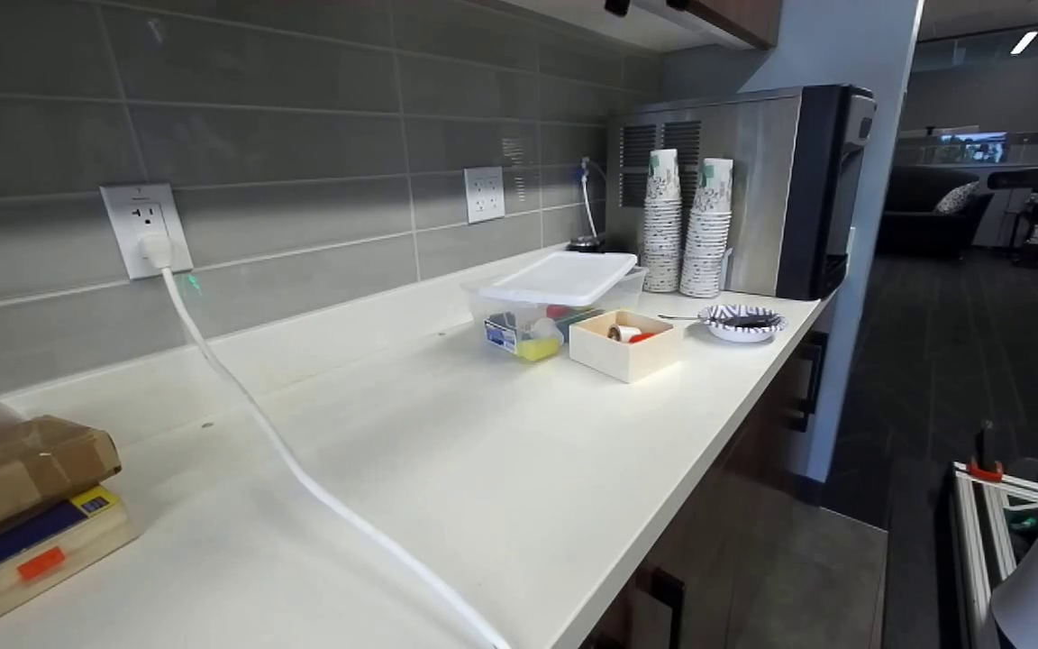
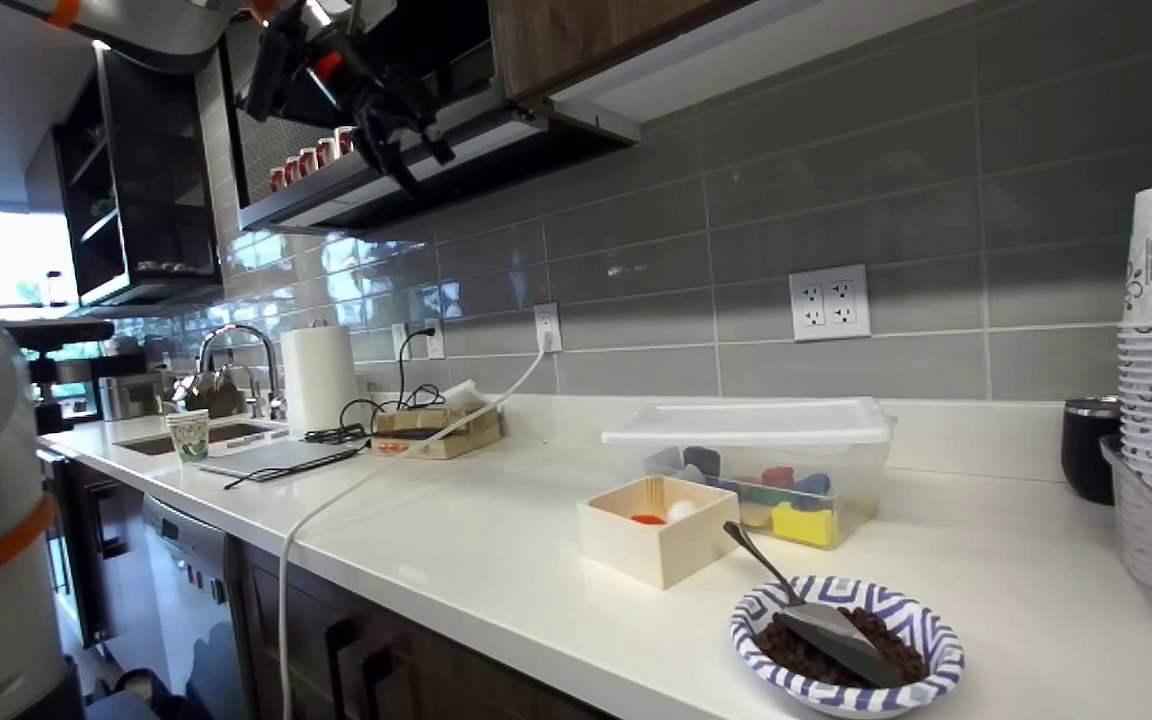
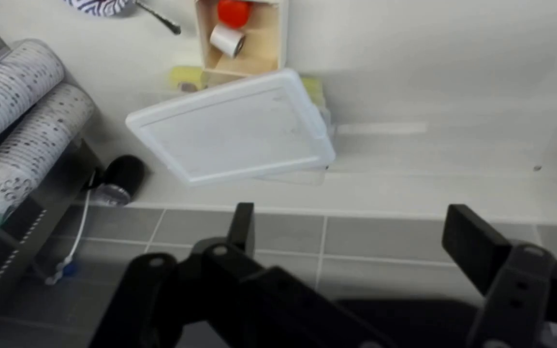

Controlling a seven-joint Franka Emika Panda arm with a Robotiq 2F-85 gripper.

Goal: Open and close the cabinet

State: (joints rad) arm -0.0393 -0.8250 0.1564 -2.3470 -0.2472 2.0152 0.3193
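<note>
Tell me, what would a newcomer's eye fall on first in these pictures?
Probably the black pincer, gaping open with nothing between its tips, low in the wrist view. Next come the two tall stacks of patterned cups beside the big metal machine, at the end of the white counter. Then, near the front edge, a bold zigzag bowl holds dark pellets with a flat utensil lying on them.

You see a brown, wood-grained cabinet [image 2: 581,38] at twelve o'clock in an exterior view, and a bowl [image 2: 944,655] zigzagged blue on white at five. In your wrist view, your gripper [image 3: 353,229] is black at five, the cup stacks [image 3: 29,157] white with grey speckles at nine
</note>
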